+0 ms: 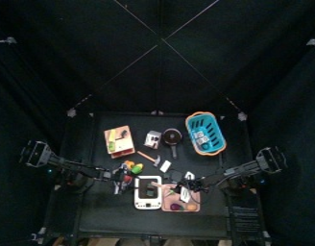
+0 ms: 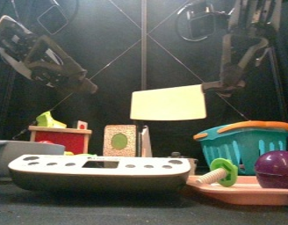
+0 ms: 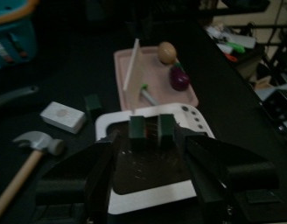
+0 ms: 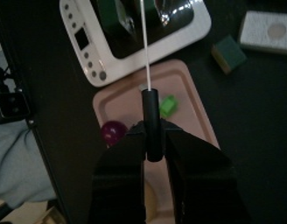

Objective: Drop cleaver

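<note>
The right fingers are clamped on the handle of the cleaver, holding its pale blade level in the air above the pink tray and white scale. A good drop, I judge, means lowering closer to the tray first, then parting cleanly. The left fingers hang wide apart over the scale.
</note>
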`<act>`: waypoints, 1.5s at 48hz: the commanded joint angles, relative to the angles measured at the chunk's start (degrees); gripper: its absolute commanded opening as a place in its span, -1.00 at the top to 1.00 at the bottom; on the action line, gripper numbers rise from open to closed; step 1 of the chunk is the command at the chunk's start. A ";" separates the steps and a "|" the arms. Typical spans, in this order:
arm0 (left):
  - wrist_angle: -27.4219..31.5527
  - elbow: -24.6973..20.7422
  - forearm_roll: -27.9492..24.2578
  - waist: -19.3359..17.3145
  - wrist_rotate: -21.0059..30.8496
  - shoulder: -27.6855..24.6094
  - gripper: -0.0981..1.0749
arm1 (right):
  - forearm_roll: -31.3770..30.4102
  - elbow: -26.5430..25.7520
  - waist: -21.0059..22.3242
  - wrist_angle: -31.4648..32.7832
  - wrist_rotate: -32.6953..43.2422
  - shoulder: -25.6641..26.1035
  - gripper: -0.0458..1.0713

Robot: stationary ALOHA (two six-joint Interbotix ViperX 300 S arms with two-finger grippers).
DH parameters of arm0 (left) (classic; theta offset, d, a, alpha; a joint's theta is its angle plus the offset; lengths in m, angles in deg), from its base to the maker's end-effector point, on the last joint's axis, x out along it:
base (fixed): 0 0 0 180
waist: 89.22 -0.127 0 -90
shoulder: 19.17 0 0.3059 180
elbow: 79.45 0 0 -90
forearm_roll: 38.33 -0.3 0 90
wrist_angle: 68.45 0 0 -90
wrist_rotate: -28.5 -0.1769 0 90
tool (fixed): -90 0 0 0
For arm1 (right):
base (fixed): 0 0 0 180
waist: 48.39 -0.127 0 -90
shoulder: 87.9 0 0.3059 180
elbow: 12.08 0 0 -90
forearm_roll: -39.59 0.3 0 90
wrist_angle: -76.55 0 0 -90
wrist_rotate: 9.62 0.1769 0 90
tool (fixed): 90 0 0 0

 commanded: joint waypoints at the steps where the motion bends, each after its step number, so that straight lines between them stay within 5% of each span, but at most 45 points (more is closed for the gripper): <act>1: -0.53 0.00 0.00 -2.20 -0.26 2.11 -0.65 | 3.87 2.02 -0.18 0.09 0.09 5.01 0.12; 22: -0.88 -3.43 -2.90 -8.17 -2.02 7.56 -0.65 | 14.15 13.18 0.97 0.18 0.35 15.91 0.11; 43: -2.11 -1.14 0.79 -9.05 -1.85 8.17 -0.65 | 27.42 17.23 1.23 0.62 0.79 17.14 0.04; 72: -2.72 1.58 2.02 -9.05 -2.29 8.26 -0.65 | 28.56 18.81 4.39 8.09 1.23 16.96 -0.64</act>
